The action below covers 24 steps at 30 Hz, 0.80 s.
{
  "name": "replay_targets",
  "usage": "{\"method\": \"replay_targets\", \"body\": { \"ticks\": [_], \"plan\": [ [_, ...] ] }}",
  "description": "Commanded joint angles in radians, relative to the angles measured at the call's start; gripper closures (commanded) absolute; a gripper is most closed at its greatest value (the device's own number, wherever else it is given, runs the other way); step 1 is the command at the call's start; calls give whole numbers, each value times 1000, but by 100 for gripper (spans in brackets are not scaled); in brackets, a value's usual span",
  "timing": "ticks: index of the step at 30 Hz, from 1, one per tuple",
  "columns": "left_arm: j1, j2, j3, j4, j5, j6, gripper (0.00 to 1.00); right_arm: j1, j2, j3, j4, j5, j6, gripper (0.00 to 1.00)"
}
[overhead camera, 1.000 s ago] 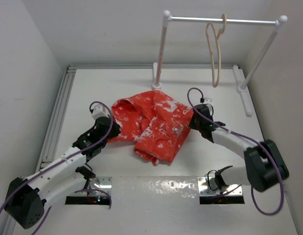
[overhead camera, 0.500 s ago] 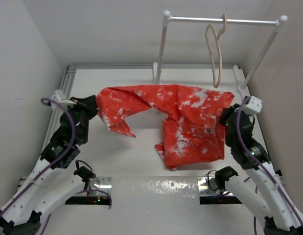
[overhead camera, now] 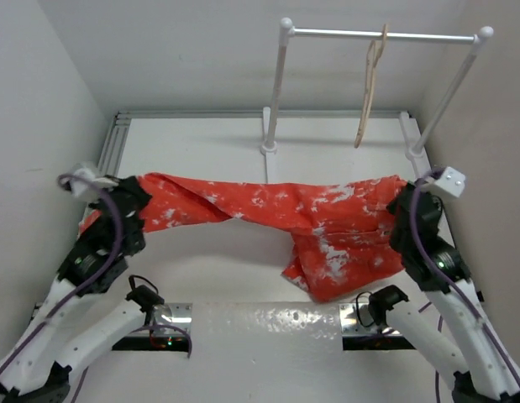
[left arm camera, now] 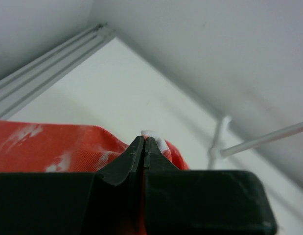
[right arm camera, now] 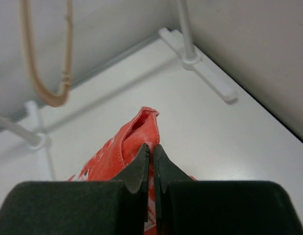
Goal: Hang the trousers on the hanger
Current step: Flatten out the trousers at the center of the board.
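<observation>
Top view: trousers (overhead camera: 327,222) hang stretched betw. both pincers above the surface (overhead camera: 226,143), one fold sagging at right. The hanger (overhead camera: 367,92) is on the rail (overhead camera: 381,35), well apart. Step: spreading; next prob. calls for letting the cloth drop to the table. Left arm (overhead camera: 91,252) & right arm (overhead camera: 436,260) are raised, splayed wide.
Left wrist: left pincer (left arm camera: 144,142) is clamped on a trouser edge.
Right wrist: right pincer (right arm camera: 152,149) is clamped on a hem, w/ the hanger ahead.

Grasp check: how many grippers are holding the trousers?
2. The left gripper is shut on the left end of the trousers, and the right gripper is shut on the right end. The cloth is stretched between them.
</observation>
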Motion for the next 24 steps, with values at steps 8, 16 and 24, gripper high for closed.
{"method": "replay_targets", "body": {
  "ticks": [8,16,24],
  "plan": [
    [86,514,-25,219,-11,-4,100,-324,382,-169,376,63,71,100],
    [179,910,158,170,139,5,20,-460,634,-82,441,-40,116,30],
    [118,746,-92,196,226,-94,36,-452,484,-119,399,-477,88,64]
  ]
}}
